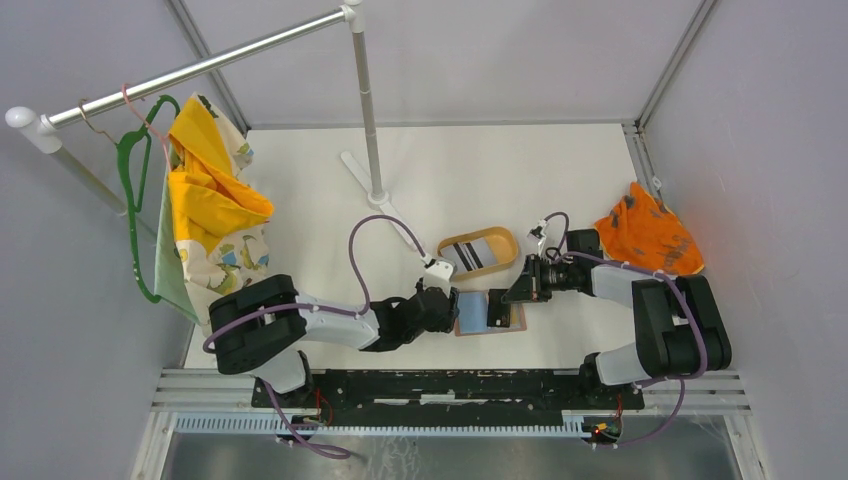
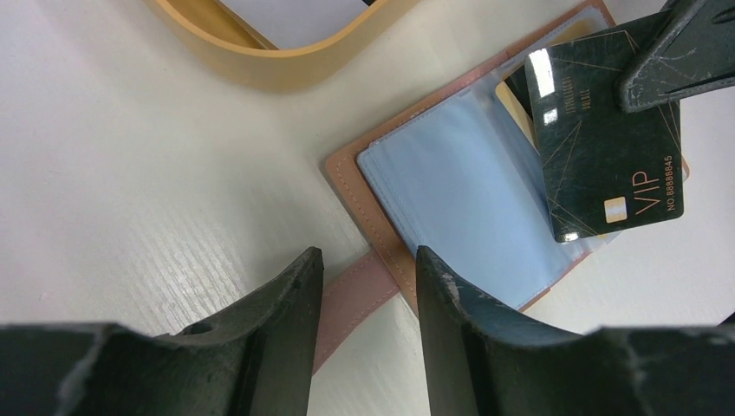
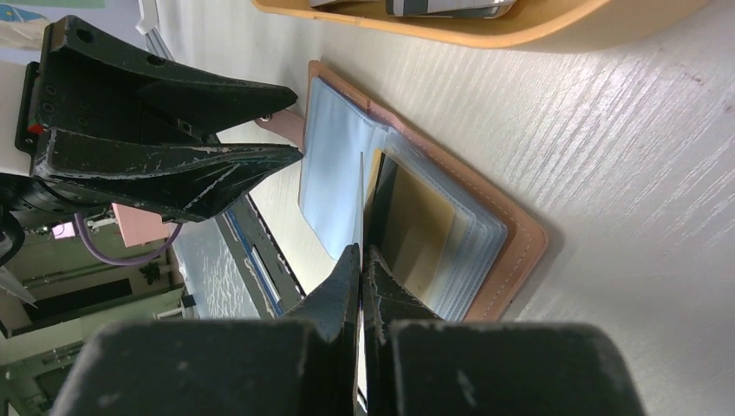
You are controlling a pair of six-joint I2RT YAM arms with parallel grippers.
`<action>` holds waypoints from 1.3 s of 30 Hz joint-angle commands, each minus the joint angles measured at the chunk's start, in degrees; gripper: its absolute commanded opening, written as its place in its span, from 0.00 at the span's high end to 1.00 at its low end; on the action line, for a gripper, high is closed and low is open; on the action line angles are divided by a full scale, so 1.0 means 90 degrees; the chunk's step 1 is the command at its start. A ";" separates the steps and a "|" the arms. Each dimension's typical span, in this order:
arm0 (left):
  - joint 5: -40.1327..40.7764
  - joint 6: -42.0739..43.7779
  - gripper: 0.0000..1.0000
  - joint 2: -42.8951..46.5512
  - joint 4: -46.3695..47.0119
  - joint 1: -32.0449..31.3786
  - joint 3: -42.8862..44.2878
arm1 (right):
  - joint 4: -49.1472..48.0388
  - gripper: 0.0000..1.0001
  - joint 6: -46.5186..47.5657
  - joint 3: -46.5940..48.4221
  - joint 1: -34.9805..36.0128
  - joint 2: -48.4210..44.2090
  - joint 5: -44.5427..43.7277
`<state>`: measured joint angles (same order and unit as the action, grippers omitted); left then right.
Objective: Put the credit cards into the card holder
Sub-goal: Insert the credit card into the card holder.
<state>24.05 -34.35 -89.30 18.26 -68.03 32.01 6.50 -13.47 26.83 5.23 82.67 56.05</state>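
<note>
The right gripper (image 3: 360, 253) is closed on a black card (image 2: 607, 165), pinching it near one end. In the right wrist view the card shows edge-on, running straight up the frame from the fingertips, over the page of the card holder (image 2: 451, 191) that already carries a gold card (image 3: 416, 234). The holder lies open and flat at centre frame in the top view, between both grippers. The left gripper (image 2: 364, 282) has its fingers parted astride the snap tab (image 2: 355, 308); whether they clamp it cannot be determined. The table (image 2: 130, 191) is white and faintly grained. A tan tray (image 2: 286, 74) holding a striped card (image 1: 478, 250) sits just above the holder in the frame, so working room is judged tight
</note>
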 commanded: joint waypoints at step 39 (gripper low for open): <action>0.0428 0.0359 0.66 -0.0440 -0.0261 -0.0192 0.0596 | 0.0077 1.00 -0.0316 0.0427 0.0270 0.0917 -0.0241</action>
<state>26.94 -32.88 -92.51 15.64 -69.14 35.68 5.67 -17.17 29.06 7.40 90.72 56.86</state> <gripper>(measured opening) 0.345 0.010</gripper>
